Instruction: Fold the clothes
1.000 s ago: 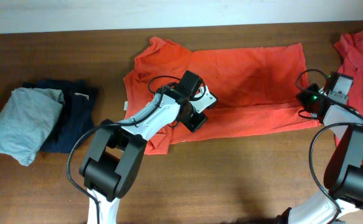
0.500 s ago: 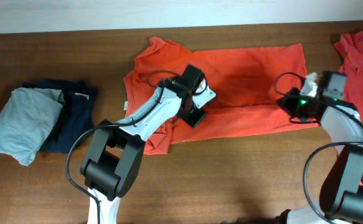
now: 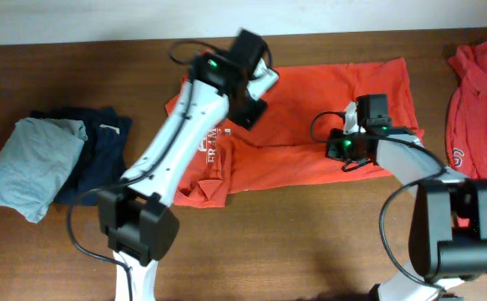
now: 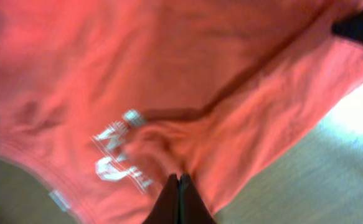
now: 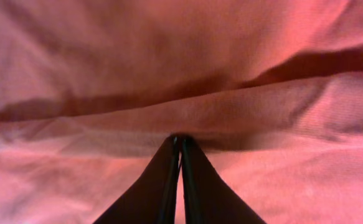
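Note:
An orange-red T-shirt [image 3: 310, 100] lies spread across the middle of the table, with white print [image 3: 213, 151] showing on its left part. My left gripper [image 3: 246, 115] is raised over the shirt's upper left. In the left wrist view [image 4: 179, 178] it is shut and empty, high above the shirt [image 4: 169, 74]. My right gripper [image 3: 344, 150] is low on the shirt's right half. In the right wrist view [image 5: 179, 140] it is shut and empty, just over a fold edge of the shirt [image 5: 169, 62]. A second orange-red shirt [image 3: 475, 100] lies crumpled at the far right.
A light-grey folded garment [image 3: 27, 163] lies on a dark navy folded garment [image 3: 97, 155] at the left. The brown wooden table [image 3: 310, 242] runs along the front. A pale wall edge borders the far side.
My left gripper has moved toward the far edge and risen, so white print now shows. My right gripper has moved left from the shirt's right edge onto its right half.

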Robot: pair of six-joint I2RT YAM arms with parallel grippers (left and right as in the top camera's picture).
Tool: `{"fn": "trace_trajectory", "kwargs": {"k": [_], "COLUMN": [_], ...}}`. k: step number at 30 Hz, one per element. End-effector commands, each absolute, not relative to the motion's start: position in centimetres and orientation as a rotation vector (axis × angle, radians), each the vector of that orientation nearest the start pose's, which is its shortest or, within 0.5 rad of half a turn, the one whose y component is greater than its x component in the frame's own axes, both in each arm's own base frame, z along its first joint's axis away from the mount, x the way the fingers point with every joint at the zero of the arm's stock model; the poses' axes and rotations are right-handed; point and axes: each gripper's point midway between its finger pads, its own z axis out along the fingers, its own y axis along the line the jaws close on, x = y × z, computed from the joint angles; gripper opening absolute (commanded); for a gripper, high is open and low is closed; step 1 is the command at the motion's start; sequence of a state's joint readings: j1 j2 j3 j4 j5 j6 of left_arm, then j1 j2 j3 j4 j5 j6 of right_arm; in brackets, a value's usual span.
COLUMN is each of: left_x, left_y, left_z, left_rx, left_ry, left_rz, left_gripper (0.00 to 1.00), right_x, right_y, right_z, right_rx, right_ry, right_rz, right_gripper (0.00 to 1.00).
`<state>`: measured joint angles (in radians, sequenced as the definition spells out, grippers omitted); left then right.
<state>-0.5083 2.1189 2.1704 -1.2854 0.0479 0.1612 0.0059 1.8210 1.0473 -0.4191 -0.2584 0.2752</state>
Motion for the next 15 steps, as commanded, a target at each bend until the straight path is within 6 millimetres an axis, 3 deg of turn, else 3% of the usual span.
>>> {"fn": "trace_trajectory", "kwargs": {"k": [1,6,10,15], "left_x": [42.9,43.4,42.8,41.6], "left_y": [-22.0,-18.7,-16.3,-13.4], "left_z": [22.0,26.3,28.6,29.6], "left_rx": [0.824,0.703,0.633,0.488], "left_ry": [2.617,2.59,2.591,2.646], "left_rz": [-0.125,-0.05,0.014,0.102], "left_gripper": [0.0,0.0,0.01,0.0], "right_x": [39.0,40.1,42.7,45.0], "right_y": [4.5,4.8,5.2,5.7], "right_z": [0.1,-1.3,0.0,1.8], "right_rx": [0.288,0.28,0.242,0.208], "right_ry": [2.791,2.771,2.653,2.556], "right_rz": [0.362,0.369,0.41,0.442], "right_gripper": [0.08,0.04,0.04,0.04]}}
